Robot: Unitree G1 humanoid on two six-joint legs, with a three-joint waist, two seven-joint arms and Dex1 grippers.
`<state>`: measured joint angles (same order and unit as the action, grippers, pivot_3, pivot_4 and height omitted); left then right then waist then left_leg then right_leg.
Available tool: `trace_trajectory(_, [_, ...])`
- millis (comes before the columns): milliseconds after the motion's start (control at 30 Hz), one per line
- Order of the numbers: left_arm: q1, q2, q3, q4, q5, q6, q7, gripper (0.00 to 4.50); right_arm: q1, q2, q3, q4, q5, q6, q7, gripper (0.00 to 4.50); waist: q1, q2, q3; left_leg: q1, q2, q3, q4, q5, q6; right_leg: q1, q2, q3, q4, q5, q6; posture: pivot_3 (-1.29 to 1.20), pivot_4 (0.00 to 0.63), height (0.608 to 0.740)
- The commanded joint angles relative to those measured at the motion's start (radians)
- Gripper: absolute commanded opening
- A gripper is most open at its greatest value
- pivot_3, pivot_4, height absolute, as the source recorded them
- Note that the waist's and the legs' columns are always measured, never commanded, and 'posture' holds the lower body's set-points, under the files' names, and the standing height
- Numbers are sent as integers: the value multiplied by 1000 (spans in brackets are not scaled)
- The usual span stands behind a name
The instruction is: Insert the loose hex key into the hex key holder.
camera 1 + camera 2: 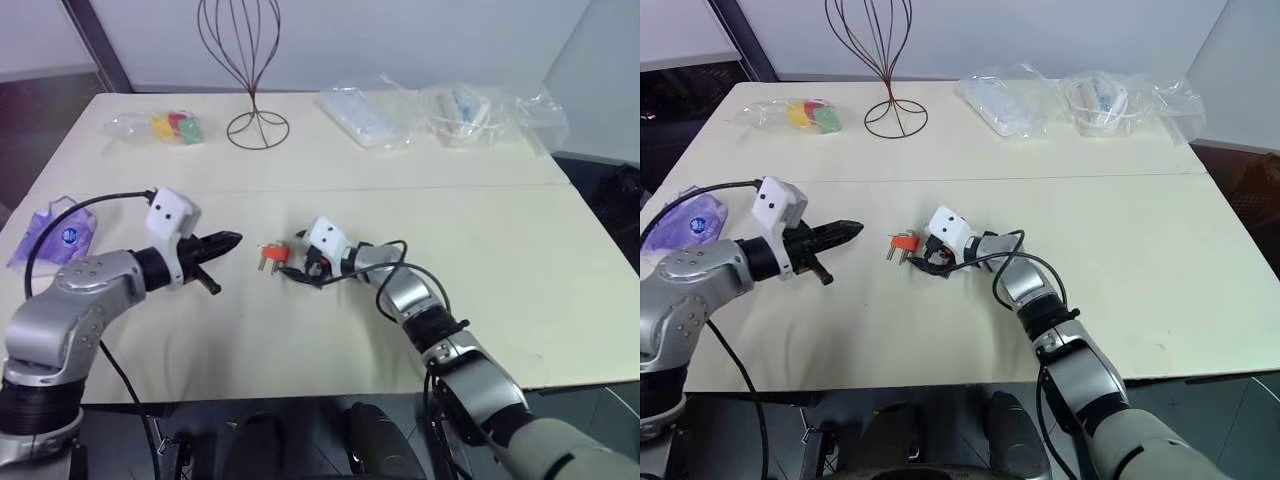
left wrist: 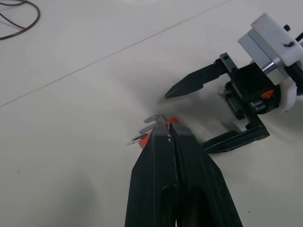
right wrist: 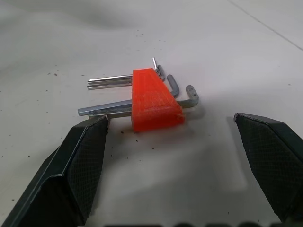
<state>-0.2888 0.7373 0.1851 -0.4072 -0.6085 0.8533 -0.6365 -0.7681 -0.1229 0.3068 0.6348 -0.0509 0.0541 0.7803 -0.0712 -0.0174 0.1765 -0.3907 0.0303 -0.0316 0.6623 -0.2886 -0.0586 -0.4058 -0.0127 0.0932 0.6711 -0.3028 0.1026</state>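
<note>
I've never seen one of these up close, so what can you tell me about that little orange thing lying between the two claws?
The hex key holder is a small orange-red plastic wedge lying flat on the pale table. Several grey L-shaped metal keys run through it, long ends out one side, bent ends out the other. The right gripper stands open just short of it, not touching; nothing else touches it but the table.

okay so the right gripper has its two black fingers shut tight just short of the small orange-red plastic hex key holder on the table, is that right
Not quite. The right gripper has its two black fingers spread wide open, not shut; the right wrist view shows one on either side of the gap. The rest holds: it sits just short of the small orange-red plastic hex key holder, which lies on the table with grey metal keys through it.
</note>
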Motion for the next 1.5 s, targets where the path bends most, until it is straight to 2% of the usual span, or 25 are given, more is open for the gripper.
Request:
trace_trajectory(33, [-16, 3, 9, -2, 8, -33, -5, 0, -10, 14, 9, 19, 14, 1, 62, 4427, 0, 0, 0, 0, 0, 0, 0, 0, 0, 0, 0, 0, 0, 0, 0, 0, 150, 740])
trace_trajectory(433, [-7, 2, 9, 9, 18, -58, -7, 0, -53, 46, -5, 91, 16, -19, 81, 4427, -1, 0, 0, 0, 0, 0, 0, 0, 0, 0, 0, 0, 0, 0, 0, 0, 150, 740])
trace_trajectory(733, [-11, 1, 3, 11, 23, -63, -7, 0, -54, 13, 14, 73, 12, -4, 170, 4427, 1, 0, 0, 0, 0, 0, 0, 0, 0, 0, -1, 0, 0, 0, 0, 0, 150, 740])
trace_trajectory(1200, [-33, -7, -13, 15, 27, -60, -14, 0, -99, -2, -10, 148, -14, -56, 118, 4427, 1, 0, 0, 0, 0, 0, 0, 0, 0, 0, -1, 0, 0, 0, 0, 0, 150, 740])
trace_trajectory(1500, [-50, -9, -21, 27, 35, -62, -21, 0, -98, -46, 13, 136, -30, -74, 185, 4427, 3, 0, 0, 0, 0, 0, 0, 0, 0, 0, -2, 0, 0, 0, 0, 0, 150, 740])
